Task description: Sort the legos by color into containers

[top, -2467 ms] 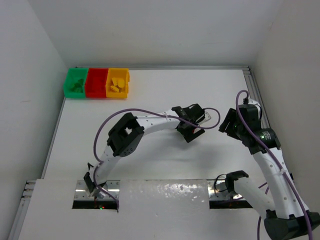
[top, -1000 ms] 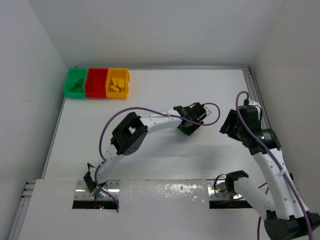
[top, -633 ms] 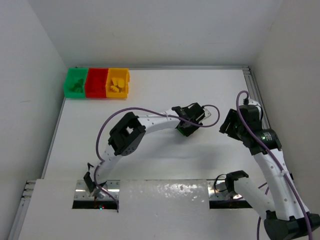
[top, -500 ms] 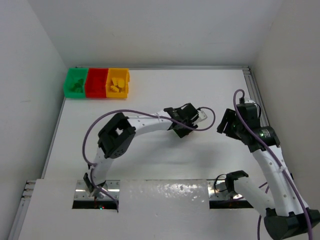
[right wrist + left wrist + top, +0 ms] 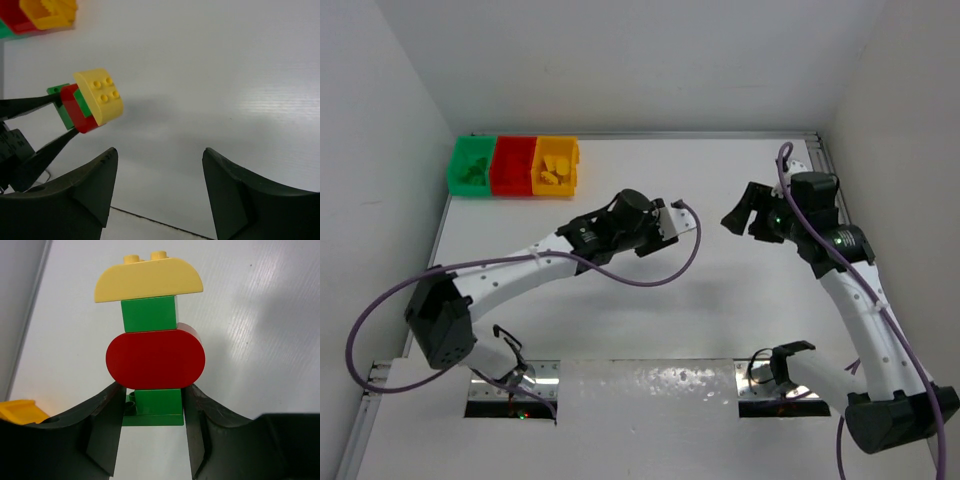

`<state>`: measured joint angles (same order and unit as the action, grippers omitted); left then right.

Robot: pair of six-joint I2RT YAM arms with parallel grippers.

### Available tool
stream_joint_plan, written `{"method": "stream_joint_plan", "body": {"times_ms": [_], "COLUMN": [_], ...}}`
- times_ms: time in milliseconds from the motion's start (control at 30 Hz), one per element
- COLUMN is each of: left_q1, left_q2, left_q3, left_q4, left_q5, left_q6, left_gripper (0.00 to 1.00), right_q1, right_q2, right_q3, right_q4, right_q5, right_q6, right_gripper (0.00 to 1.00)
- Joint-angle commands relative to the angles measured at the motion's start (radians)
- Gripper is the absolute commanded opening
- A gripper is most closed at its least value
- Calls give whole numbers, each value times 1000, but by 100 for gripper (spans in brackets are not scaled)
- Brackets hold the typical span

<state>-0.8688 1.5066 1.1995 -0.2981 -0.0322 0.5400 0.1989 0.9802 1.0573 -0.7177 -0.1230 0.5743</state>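
Observation:
My left gripper (image 5: 152,412) is shut on the green bottom brick of a stack of legos (image 5: 152,357): green, red oval, green, with a yellow half-round on top. The stack is held above the white table. In the right wrist view the same stack (image 5: 92,100) hangs at the left, held between the left gripper's dark fingers (image 5: 45,150). My right gripper (image 5: 157,172) is open and empty, to the right of the stack and apart from it. From above, the left gripper (image 5: 665,222) and right gripper (image 5: 735,215) face each other mid-table. The stack is hard to make out there.
The containers stand joined in a row at the table's far left corner: green (image 5: 472,166), red (image 5: 513,166) and yellow (image 5: 555,166), with bricks inside. A purple cable (image 5: 685,250) loops beside the left wrist. An aluminium rail (image 5: 825,175) lines the right edge.
The left arm has swung out to the left, carrying its gripper and the stack leftward. The right gripper has moved up, and its jaws have spread wider.

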Motion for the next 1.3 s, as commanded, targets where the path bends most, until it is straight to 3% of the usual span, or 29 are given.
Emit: {"method": "stream_joint_plan", "body": {"times_ms": [0, 167, 300, 600, 833, 1067, 1200, 1267], "left_q1": [31, 63, 63, 62, 62, 62, 62, 62], "left_q2": [-142, -244, -367, -468, -464, -457, -456, -454], "left_q3": [-66, -130, -227, -245, -250, -238, -238, -239], "left_q4": [145, 226, 318, 189, 175, 185, 175, 177], "left_q5": [28, -55, -31, -11, 15, 28, 57, 58], "left_q6": [83, -73, -155, -167, -152, -135, -130, -135], "left_gripper": [0, 0, 0, 0, 0, 0, 0, 0], "right_q1": [4, 5, 25, 154, 160, 189, 197, 206], "right_q2": [25, 29, 100, 259, 301, 331, 357, 362], "right_q3": [70, 121, 124, 219, 214, 162, 179, 188], "right_q4": [158, 283, 420, 478, 575, 555, 577, 584], "right_q5": [-171, -314, -512, -569, -610, -561, -558, -552], "right_q6": [-39, -33, 21, -10, 44, 48, 73, 76], "right_gripper": [70, 72, 73, 77, 81, 81, 77, 71]}}
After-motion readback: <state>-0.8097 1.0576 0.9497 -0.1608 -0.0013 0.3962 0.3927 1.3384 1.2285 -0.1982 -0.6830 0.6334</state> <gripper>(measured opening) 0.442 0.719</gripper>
